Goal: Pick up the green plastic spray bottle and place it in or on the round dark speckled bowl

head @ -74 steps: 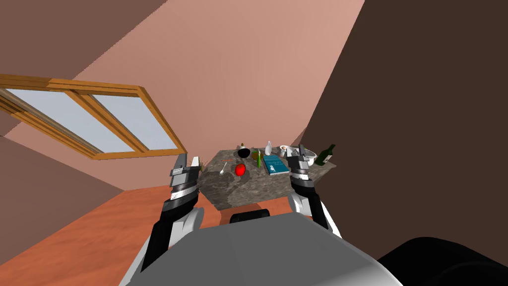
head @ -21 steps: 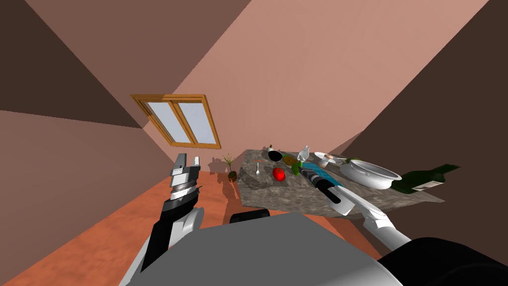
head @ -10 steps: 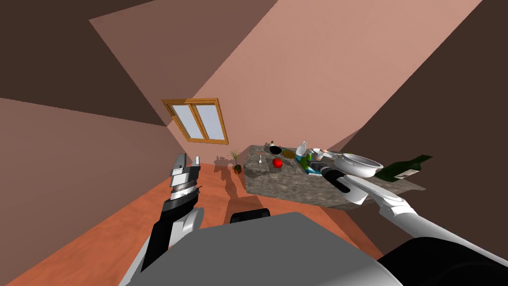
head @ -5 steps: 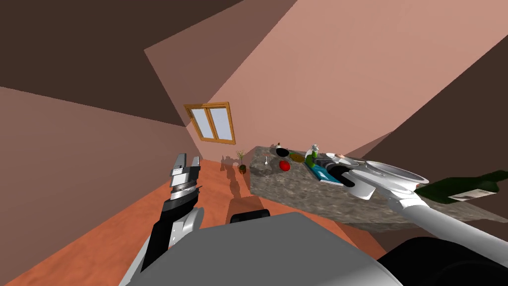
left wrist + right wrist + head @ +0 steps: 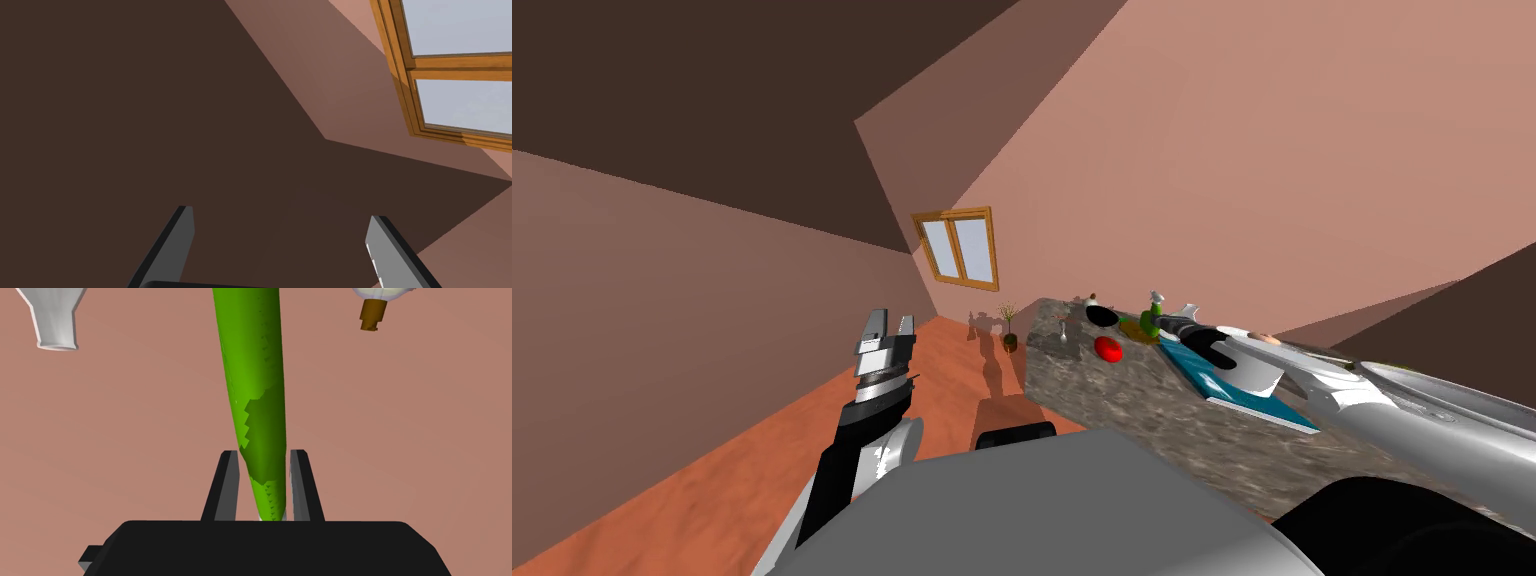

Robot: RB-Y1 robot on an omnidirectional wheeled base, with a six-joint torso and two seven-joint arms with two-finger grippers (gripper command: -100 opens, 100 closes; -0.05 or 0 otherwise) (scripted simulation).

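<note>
green spray bottle [image 5: 255,388]: clamped in right claw [image 5: 264,453] | dark bowl [image 5: 1102,316]: nearby

The stone-patterned table [image 5: 1132,405] is one, and on it I count one green spray bottle [image 5: 255,363], one round dark bowl [image 5: 1102,316], one red fruit [image 5: 1109,348], one teal book [image 5: 1197,372] and one small grey utensil [image 5: 1061,324]; the pieces at its far end are too small to count surely. Near the bottle there are also one white flared neck [image 5: 52,318] and one clear vessel with a brown stopper [image 5: 372,310]. There are two grippers, the left gripper [image 5: 891,322] and the right gripper [image 5: 264,452], each with two fingers, one window [image 5: 960,250] with two panes, and one potted plant [image 5: 1007,325].
</note>
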